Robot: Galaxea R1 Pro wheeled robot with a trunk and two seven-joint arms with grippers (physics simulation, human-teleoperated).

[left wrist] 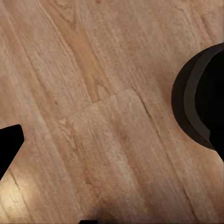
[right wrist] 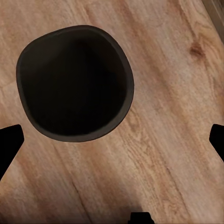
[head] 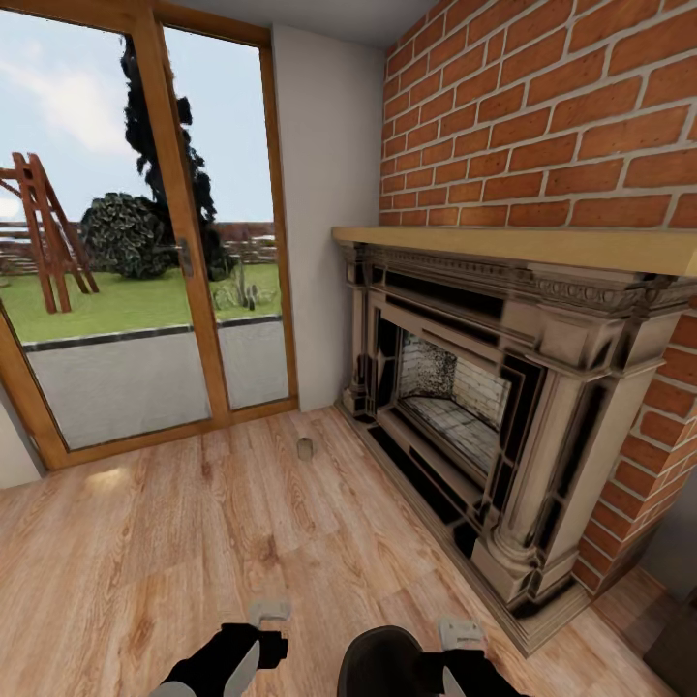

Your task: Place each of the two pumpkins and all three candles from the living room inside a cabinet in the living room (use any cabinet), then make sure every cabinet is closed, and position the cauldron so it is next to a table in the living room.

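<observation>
A small beige-grey candle stands upright on the wood floor, in front of the glass door and left of the fireplace. The black cauldron sits on the floor at the bottom of the head view, between my arms. The right wrist view looks straight down into the cauldron's wide dark mouth. My right gripper hangs open above it, fingertips spread wide and touching nothing. The cauldron's rim also lies beside my open, empty left gripper. Left gripper and right gripper flank the pot.
A large stone fireplace with a wooden mantel stands against the brick wall on the right. A wood-framed glass door to the garden fills the left. Open wood floor stretches between me and the door.
</observation>
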